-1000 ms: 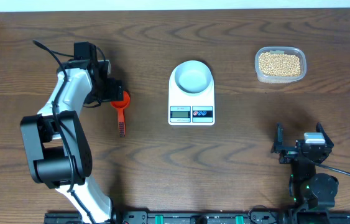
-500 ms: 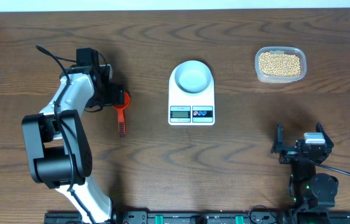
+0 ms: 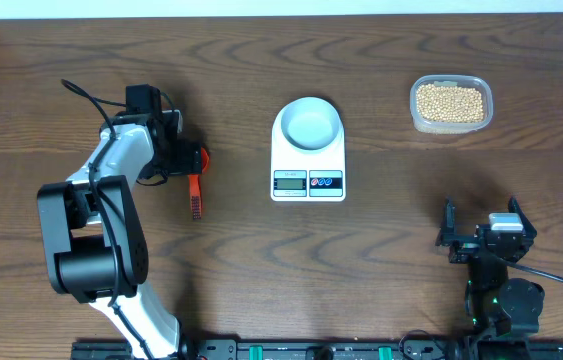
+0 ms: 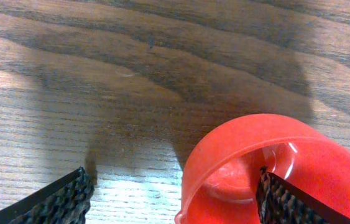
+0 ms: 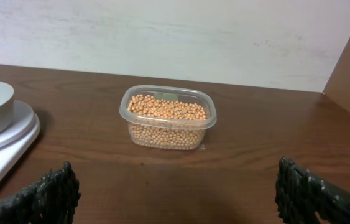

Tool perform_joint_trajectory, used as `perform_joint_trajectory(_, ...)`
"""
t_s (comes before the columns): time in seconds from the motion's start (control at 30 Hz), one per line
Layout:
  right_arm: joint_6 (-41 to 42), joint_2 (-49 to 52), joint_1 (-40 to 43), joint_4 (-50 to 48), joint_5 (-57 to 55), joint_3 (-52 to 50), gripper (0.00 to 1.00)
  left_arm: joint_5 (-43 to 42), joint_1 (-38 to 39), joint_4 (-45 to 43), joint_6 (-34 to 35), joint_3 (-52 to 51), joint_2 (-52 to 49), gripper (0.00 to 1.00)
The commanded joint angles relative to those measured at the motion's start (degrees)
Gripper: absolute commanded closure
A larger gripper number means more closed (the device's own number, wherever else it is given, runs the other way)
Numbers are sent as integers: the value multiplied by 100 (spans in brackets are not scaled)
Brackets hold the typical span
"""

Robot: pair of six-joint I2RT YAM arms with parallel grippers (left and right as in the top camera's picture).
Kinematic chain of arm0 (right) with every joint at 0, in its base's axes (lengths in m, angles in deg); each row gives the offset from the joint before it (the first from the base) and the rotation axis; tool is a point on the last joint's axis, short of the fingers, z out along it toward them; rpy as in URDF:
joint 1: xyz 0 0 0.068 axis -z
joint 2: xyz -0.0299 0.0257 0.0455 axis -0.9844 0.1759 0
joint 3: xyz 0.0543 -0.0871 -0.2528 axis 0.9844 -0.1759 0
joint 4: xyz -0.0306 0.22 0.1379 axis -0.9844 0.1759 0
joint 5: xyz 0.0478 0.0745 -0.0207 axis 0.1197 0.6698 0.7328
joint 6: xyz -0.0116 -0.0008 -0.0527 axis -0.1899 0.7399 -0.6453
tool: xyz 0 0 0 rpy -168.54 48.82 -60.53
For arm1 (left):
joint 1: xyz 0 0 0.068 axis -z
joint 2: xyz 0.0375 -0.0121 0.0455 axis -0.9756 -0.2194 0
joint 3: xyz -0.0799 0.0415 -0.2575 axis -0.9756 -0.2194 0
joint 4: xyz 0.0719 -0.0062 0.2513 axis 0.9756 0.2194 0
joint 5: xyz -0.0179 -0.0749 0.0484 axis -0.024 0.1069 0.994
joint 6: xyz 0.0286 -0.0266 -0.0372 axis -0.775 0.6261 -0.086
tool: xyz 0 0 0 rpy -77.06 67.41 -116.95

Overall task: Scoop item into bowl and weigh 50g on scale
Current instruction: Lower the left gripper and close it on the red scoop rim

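Little of the task looks done. The small round pale blue-white bowl (image 3: 308,124) sits empty on the white rectangular digital scale (image 3: 308,160). The small smooth tan beans (image 3: 449,102) all lie in the clear rounded plastic tub (image 3: 412,104), well apart from it. The left gripper (image 3: 186,158) hangs over the glossy red plastic scoop (image 4: 243,134), its ribbed black fingers spread. One finger seems to be inside the cup, though contact is unclear. The right gripper (image 3: 485,222), spread wide, holds nothing above the grained dark wooden table (image 3: 261,280).
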Motion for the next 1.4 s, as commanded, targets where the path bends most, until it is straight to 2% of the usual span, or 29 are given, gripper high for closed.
perform_joint_trajectory(0.0, -61, -20, 57, 22, -28, -7, 1, -28, -17, -22, 50, -57, -72, 14)
perform_joint_trajectory(0.73, -61, -20, 57, 22, -28, -7, 1, -28, -20, -87, 50, -57, -72, 15)
perform_joint_trajectory(1.13, -61, -20, 57, 24, -28, -7, 1, -31, -17, -118, 50, -57, -72, 48)
perform_joint_trajectory(1.33, -61, -20, 57, 24, -28, -7, 1, -31, -17, -151, 52, -57, -72, 72)
perform_joint_trajectory(1.37, -61, -20, 57, 24, -28, -7, 1, -31, -17, -153, 50, -57, -72, 73)
